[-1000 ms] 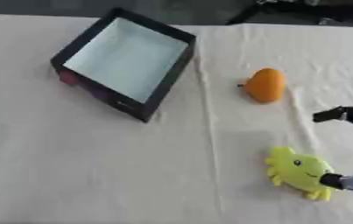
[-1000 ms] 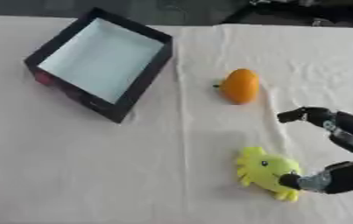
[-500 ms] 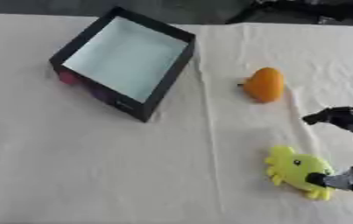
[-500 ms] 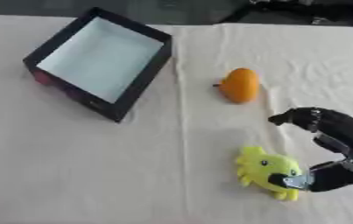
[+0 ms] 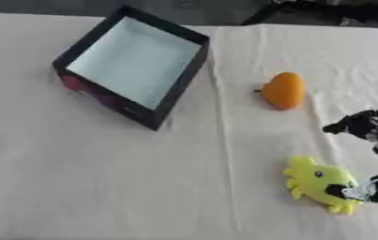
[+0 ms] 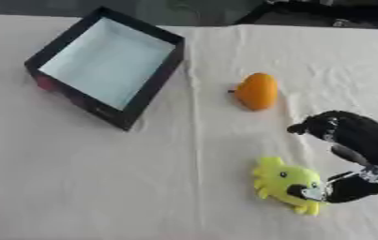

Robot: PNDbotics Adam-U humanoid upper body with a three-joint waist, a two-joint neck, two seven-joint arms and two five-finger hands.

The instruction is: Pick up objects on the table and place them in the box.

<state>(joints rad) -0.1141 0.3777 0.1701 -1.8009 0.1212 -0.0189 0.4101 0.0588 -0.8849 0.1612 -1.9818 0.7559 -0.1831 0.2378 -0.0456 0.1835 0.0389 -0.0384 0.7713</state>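
The step in hand looks like the pick-up of the yellow plush toy (image 6: 286, 185), which lies on the table (image 6: 102, 187) at about 4 o'clock from the middle of the view. The right hand (image 6: 352, 154) reaches in from the 3 o'clock edge and sits just beside the toy on its 3 o'clock side. Its fingers (image 6: 311, 125) arch out above the toy, towards 12 o'clock of it, while the thumb tip (image 6: 311, 193) is over the toy's face. The hand is spread wide around that side of the toy, not yet closed on it. The left hand shows in neither view.

The orange fruit-shaped object (image 6: 257, 91) rests apart from the toy, at about 2 o'clock from centre, untouched. The box (image 6: 109, 65), black-walled with a pale floor, stands open at 10 o'clock, well apart from both things, and nothing is in it.

As a judgement, the task is at its start. The next move calls for the fingers to curl down over the toy against the thumb, then a lift and a long carry across the table towards 10 o'clock, with the release above the box's open mouth.
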